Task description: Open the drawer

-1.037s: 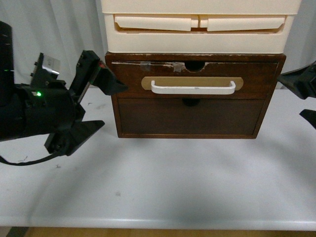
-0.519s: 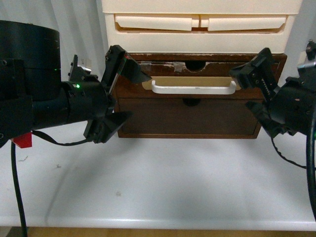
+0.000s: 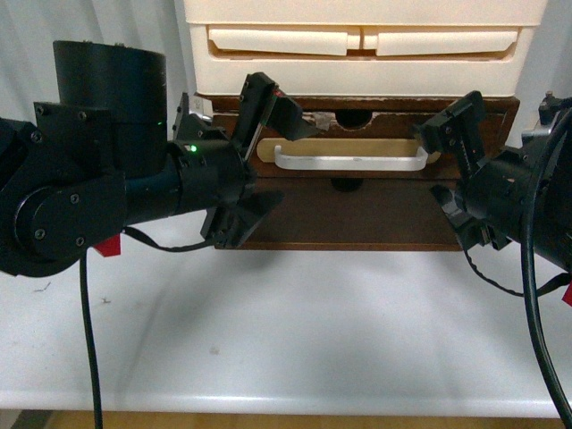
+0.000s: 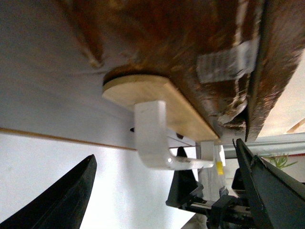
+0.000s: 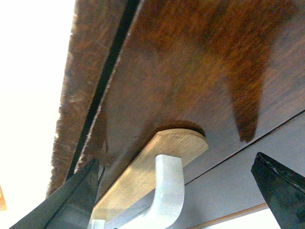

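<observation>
- White tabletop (image 3: pixel 313 331) is being used as the work surface; a pale curtain (image 3: pixel 125 27) is hanging behind it.
- Left gripper (image 3: pixel 265 164) is being held with its jaws wide apart, one finger above and one below the left end of the white bar handle (image 3: pixel 349 161). Nothing is being gripped.
- Right gripper (image 3: pixel 436 163) is being held spread in the same way, around the handle's right end. No contact is being shown in any view.
- Left wrist view: the handle's near post is being framed between the two dark fingers, with open gap on both sides. Judged: the jaws are being lined up so that closing traps the bar.
- Right wrist view: the other post is being framed likewise, both fingers well clear of the wood.
- Handle is being stood off the wood by a tan oval plate (image 3: pixel 357 145), so room is being left behind the bar for a finger.
- The drawer (image 3: pixel 398 127) is sitting apparently shut in its dark brown frame, under the cream plastic drawers (image 3: pixel 357 40) and above a plain dark panel (image 3: pixel 357 214). Its chipped, taped top edge is being partly hidden by the left finger.
- Judged: both ends are being taken so that the wide front is pulled evenly and not skewed.
</observation>
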Robot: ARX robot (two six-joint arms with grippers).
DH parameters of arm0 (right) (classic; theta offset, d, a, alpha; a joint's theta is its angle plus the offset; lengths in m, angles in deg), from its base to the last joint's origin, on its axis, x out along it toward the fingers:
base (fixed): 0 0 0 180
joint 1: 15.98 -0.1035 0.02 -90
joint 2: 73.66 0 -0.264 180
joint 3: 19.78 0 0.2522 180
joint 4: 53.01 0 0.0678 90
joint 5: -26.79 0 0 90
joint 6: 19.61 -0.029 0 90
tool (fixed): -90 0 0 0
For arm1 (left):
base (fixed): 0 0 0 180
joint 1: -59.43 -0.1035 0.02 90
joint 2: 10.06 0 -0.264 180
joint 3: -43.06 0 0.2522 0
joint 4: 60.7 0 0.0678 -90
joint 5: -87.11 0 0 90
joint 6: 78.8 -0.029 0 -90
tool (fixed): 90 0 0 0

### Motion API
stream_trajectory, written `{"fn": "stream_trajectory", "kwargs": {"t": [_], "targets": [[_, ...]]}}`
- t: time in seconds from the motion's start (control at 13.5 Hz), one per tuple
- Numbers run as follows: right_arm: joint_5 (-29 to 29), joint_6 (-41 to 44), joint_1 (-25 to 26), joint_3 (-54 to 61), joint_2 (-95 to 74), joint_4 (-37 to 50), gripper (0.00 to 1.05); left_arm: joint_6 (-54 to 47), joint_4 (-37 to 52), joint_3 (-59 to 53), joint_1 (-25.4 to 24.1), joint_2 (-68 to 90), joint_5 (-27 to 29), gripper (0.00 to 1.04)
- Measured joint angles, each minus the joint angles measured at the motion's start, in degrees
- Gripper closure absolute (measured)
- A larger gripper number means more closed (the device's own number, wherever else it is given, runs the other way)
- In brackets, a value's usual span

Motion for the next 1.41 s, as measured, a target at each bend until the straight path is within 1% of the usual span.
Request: {"fn": "stream_trajectory", "kwargs": {"t": [0.37, 0.89, 0.96, 1.04, 1.11, 1.19, 1.26, 1.33, 1.41], "targets": [[0.9, -1.57, -1.75, -2.67, -2.47, -1.18, 0.06, 0.22, -1.01, 2.75, -0.11, 3.21, -0.24, 0.07], [1.55, -2.82, -2.19, -3.85, -3.69, -0.98, 0.06, 0.42, -1.36, 3.98, -0.22, 3.32, -0.2, 0.07], [1.57, -2.91, -2.23, -3.85, -3.72, -0.87, 0.09, 0.42, -1.36, 4.09, -0.07, 3.32, -0.2, 0.07], [1.95, -3.34, -2.84, -4.02, -3.65, -0.26, 0.35, 0.42, -1.33, 4.11, -0.02, 3.32, -0.22, 0.22], [2.03, -5.05, -3.23, -4.09, -3.17, 0.2, 0.66, 0.39, -1.79, 4.13, -0.02, 3.52, -0.22, 0.54], [1.73, -6.1, -3.26, -3.56, -3.13, 0.48, 0.73, 0.55, -1.27, 4.13, -0.02, 3.52, -0.31, 0.65], [1.99, -7.52, -3.28, -3.08, -3.02, 0.28, 0.81, 0.52, -1.81, 4.15, 0.0, 3.45, -0.15, 0.73], [2.1, -9.77, -3.26, -2.64, -2.78, 0.87, 0.84, 2.14, -1.57, 4.02, 0.0, 3.21, -0.46, 0.81], [2.54, -11.82, -3.26, -1.88, -2.43, 1.64, 0.86, 3.93, -1.49, 3.78, 0.0, 3.17, -1.11, 0.84]]}}
